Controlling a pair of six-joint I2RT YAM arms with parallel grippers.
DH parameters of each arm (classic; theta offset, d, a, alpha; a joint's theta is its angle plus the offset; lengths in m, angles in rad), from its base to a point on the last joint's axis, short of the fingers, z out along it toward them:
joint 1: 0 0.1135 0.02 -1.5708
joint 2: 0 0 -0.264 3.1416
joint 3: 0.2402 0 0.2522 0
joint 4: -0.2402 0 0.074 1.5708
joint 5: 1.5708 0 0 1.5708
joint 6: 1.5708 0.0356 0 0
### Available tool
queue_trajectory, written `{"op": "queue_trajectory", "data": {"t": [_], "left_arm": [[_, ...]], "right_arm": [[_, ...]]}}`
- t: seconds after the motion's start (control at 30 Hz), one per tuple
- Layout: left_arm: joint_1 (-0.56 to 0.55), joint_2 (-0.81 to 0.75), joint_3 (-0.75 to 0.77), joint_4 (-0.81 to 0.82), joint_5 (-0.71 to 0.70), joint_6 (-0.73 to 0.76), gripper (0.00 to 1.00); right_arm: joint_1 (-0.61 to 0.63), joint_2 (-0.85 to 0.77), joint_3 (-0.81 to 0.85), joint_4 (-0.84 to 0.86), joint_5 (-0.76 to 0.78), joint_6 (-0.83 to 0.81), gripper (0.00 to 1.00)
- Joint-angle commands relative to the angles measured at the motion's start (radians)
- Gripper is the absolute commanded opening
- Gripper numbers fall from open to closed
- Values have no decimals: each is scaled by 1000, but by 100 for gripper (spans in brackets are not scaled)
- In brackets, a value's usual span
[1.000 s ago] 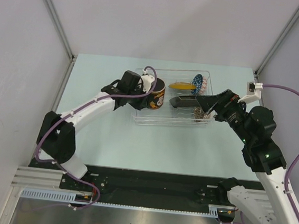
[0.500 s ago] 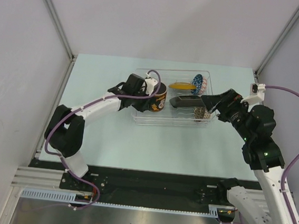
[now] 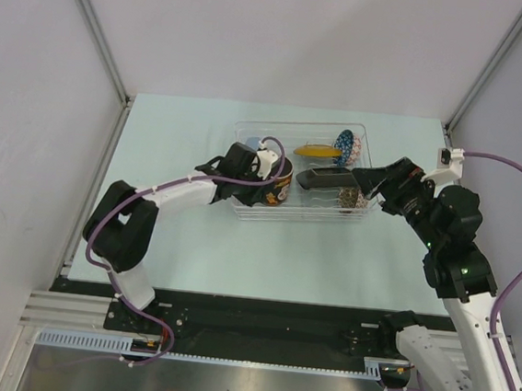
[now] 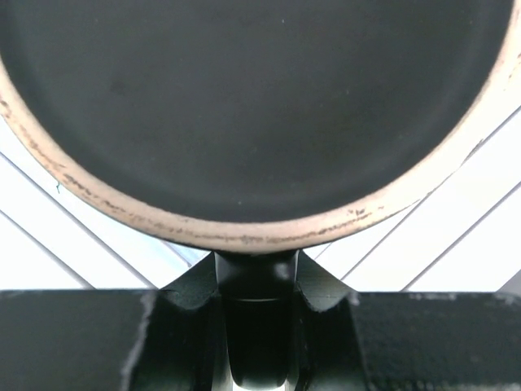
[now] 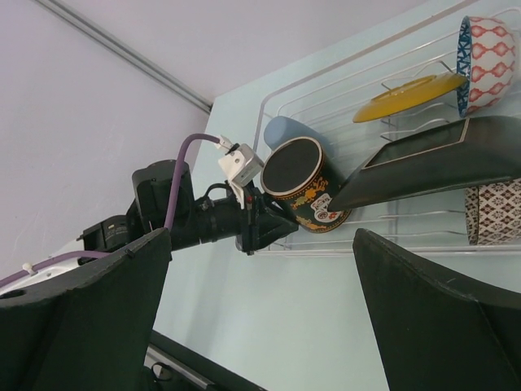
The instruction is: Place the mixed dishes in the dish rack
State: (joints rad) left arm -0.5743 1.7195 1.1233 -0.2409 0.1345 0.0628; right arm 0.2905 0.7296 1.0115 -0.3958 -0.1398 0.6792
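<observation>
The dish rack [image 3: 305,215] stood on the table [image 3: 191,244], well apart from the arm bases. At its left end, the left gripper [image 4: 259,334] was closed on the handle of the dark mug [image 5: 305,183]. The mug sat tilted inside the rack, mouth toward that wrist. The right gripper [image 3: 366,180] hovered over the rack's right edge, fingers spread wide and holding nothing.

The black square plate [image 5: 440,163] leaned mid-rack, one corner at the mug's side; contact could not be determined. The speckled beige bowl [image 5: 492,212] stood near the right wall. The light blue cup [image 5: 281,130] lay just beyond the mug. The yellow plate [image 5: 407,88] and the patterned bowl [image 5: 488,53] occupied the far slots.
</observation>
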Motion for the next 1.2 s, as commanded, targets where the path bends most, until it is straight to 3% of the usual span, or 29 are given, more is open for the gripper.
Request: {"op": "queue_trajectory", "data": {"t": [0.0,0.13,0.17,0.2,0.23,0.27,0.37,0.5,0.83,1.17], "left_arm": [[-21,-23,-3,100,5,29,0],[-24,-21,-3,55,1,39,7],[-24,-21,-5,45,1,42,24],[-24,-23,-5,34,2,42,33],[-25,-23,-7,6,-1,40,52],[-27,-23,1,-14,-9,39,65],[-27,-30,-3,-70,-18,35,77],[-27,-81,-48,-54,0,28,81],[-27,-184,23,-176,31,35,83],[-29,-360,70,-255,108,15,83]], "right_arm": [[-7,-19,-4,9,-3,-7,100],[-10,-24,-5,9,3,-12,100],[-10,-22,-5,9,5,-10,100],[-10,-21,-4,9,6,-12,100],[-10,-21,-4,8,8,-10,100],[-11,-22,-5,9,9,-12,100],[-13,-24,-4,8,14,-10,100],[-14,-24,-4,6,17,-13,100],[-16,-7,-5,-6,34,-24,100],[-16,122,-5,-124,147,-98,100]]}}
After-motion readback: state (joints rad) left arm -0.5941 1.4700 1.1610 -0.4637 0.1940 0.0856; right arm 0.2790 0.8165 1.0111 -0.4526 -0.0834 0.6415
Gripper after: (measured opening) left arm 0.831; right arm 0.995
